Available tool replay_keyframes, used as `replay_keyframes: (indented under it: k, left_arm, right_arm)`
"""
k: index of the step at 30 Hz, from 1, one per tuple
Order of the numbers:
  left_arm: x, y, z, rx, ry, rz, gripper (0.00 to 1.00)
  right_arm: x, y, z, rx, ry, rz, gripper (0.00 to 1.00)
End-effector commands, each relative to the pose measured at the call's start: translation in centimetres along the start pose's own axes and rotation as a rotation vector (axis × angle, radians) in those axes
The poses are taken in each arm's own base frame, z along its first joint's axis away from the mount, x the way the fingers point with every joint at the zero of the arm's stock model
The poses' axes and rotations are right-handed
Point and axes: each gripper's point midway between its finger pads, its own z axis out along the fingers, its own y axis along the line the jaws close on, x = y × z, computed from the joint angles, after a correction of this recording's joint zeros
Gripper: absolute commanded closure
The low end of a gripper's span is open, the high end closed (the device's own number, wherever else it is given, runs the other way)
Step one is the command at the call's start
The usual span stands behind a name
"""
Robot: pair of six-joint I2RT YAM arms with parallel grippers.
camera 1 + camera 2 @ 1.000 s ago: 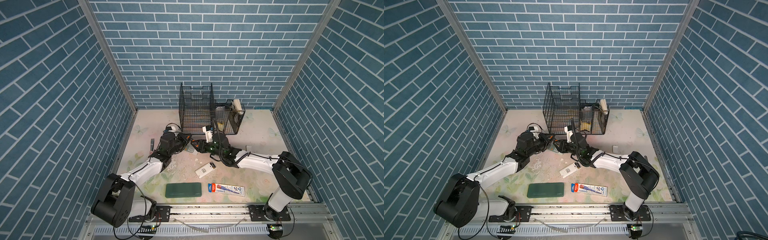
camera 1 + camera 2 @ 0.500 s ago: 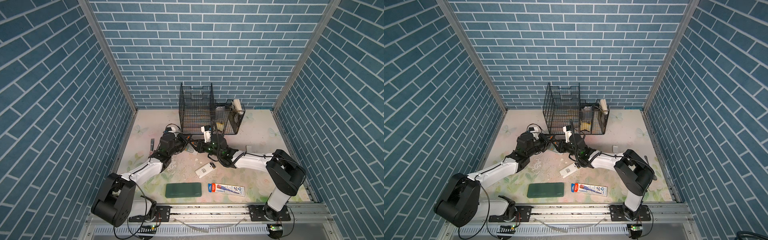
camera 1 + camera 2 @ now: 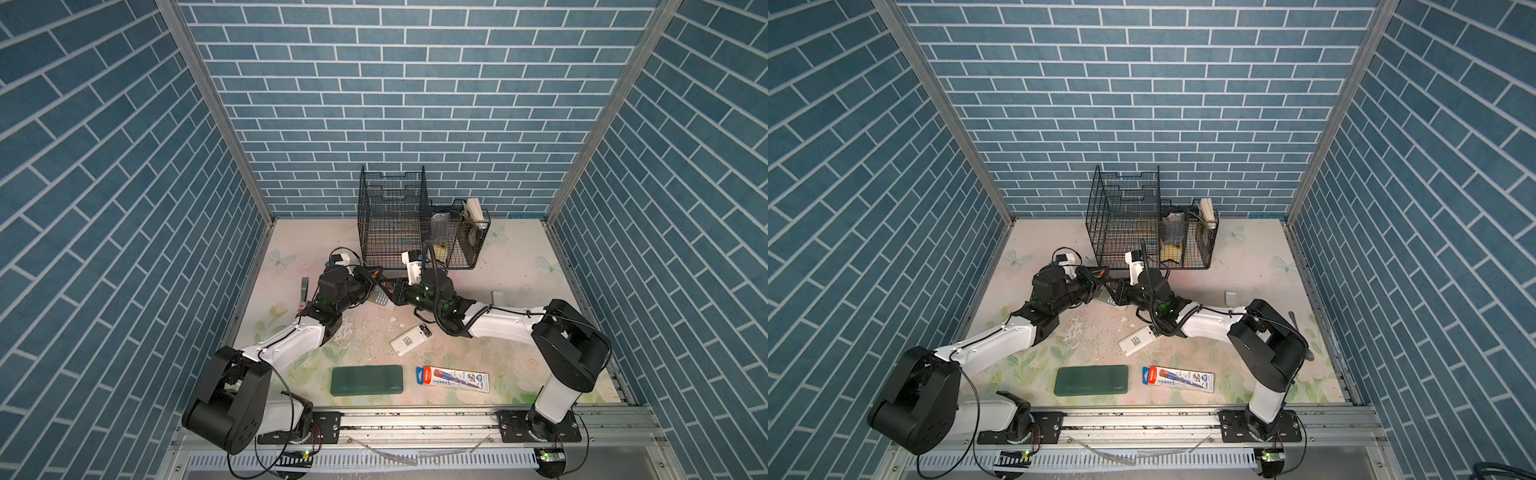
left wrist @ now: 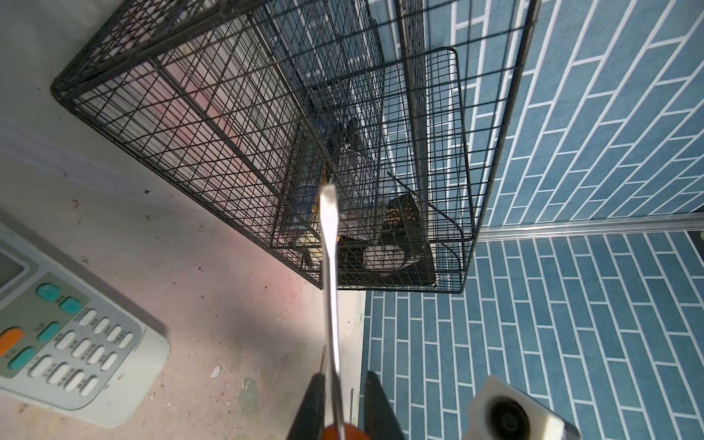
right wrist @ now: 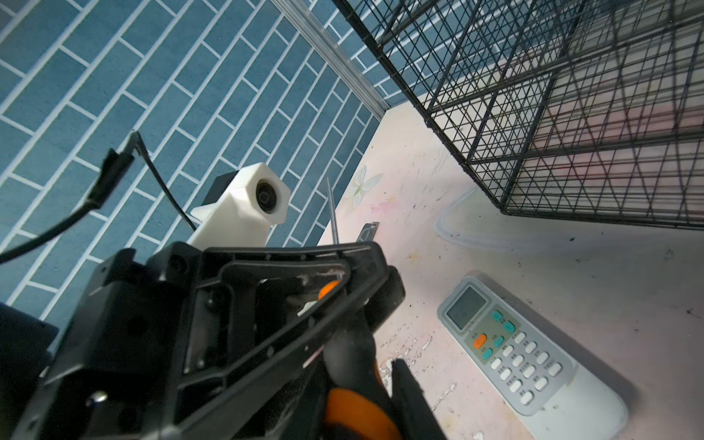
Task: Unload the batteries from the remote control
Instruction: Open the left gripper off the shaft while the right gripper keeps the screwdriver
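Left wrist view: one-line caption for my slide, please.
Left pincer shut on the screwdriver, its flat blade pointing toward the wire cage, a grey remote lying buttons-up nearby.

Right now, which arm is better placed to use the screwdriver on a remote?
Probably the right: the right gripper sits around the thick orange-and-black handle of the screwdriver, while the left gripper pinches it by the front end of the handle. The white remote also lies nearer the right arm.
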Motion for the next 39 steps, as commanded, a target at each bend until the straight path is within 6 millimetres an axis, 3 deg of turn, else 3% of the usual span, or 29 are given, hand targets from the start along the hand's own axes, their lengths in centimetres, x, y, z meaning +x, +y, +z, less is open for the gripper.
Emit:
replay_keyframes:
  k: [1,7,8,12,17,20,32,39]
  left_arm:
    - [0.5,1.6,-0.1,-0.038,0.016,0.013,1.0]
    - [0.5,2.5,-0.3,-0.057,0.003,0.018,1.0]
    - [0.4,2.6,-0.3,-0.058,-0.002,0.024,0.97]
    - [0.1,2.6,-0.6,-0.073,-0.018,0.084,0.83]
    - [-0.1,1.5,-0.6,-0.044,-0.007,0.148,0.56]
    - [-0.1,1.2,-0.5,-0.055,0.006,0.187,0.47]
    - [0.3,2.0,-2.7,-0.11,0.023,0.309,0.42]
    - [1.0,2.6,-3.7,-0.127,0.047,0.278,0.41]
  right_arm:
    - [-2.6,0.6,-1.1,-0.008,-0.114,-0.011,0.81]
    - [-2.6,0.7,-1.4,0.005,-0.101,0.001,0.96]
    - [-2.7,0.8,-1.6,0.002,-0.104,0.004,1.0]
    - [-2.8,1.1,-2.4,0.025,-0.081,0.021,1.0]
    - [-2.8,0.6,-3.2,0.084,-0.045,0.034,1.0]
    - [-2.5,0.2,-3.9,0.124,-0.014,0.045,1.0]
    - [0.0,-2.3,-9.8,0.313,0.115,0.072,1.0]
    - [-0.3,-2.6,-11.4,0.328,0.077,0.038,1.0]
